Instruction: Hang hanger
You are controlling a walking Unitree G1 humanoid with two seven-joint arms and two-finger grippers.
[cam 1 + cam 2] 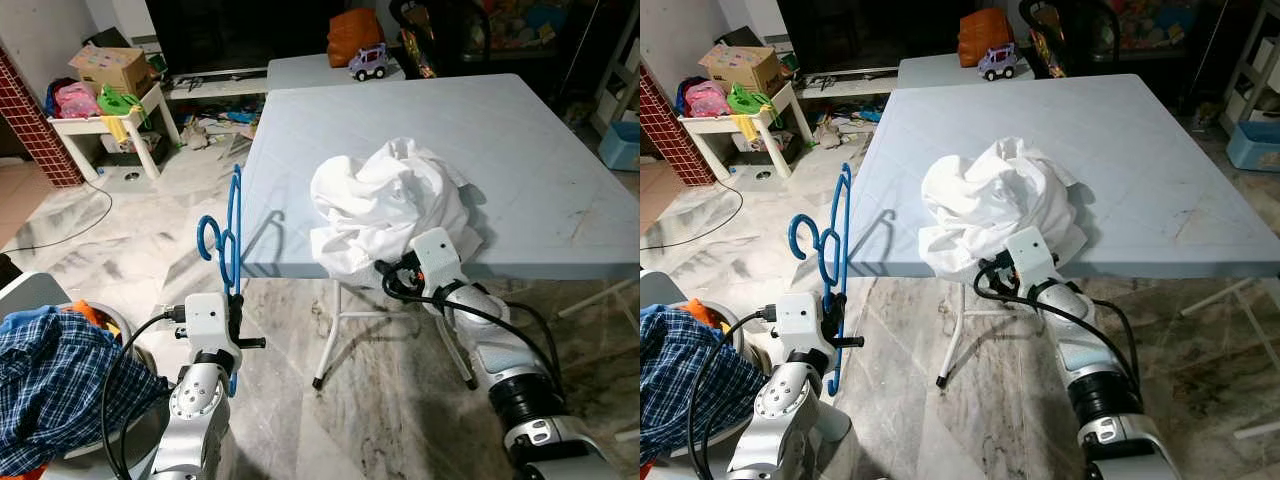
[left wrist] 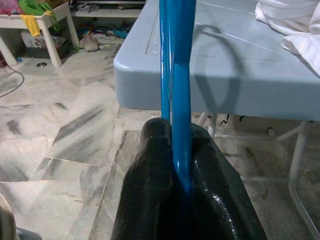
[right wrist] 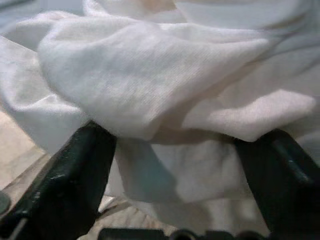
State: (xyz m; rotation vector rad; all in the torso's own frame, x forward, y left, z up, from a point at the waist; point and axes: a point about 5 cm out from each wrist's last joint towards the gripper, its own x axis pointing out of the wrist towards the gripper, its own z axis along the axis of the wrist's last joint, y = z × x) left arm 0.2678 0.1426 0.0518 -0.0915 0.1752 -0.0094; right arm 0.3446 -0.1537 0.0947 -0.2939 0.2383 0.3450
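A blue plastic hanger [image 1: 232, 235] stands upright just left of the table's front corner. My left gripper [image 2: 182, 185] is shut on its lower bar, with the hook [image 1: 208, 238] pointing left. A crumpled white garment [image 1: 390, 200] lies on the light blue folding table [image 1: 540, 170], part of it draping over the front edge. My right gripper [image 3: 170, 175] is pushed into the hanging front of that garment. Its two black fingers [image 3: 65, 180] are spread wide, open, with folds of cloth between them.
A laundry basket holding a blue plaid shirt [image 1: 60, 380] sits at my lower left. A small white table [image 1: 100, 120] with boxes and toys stands far left. A toy car [image 1: 368, 62] and an orange bag [image 1: 352, 35] rest on a second table behind. The table legs [image 1: 330, 340] stand below the edge.
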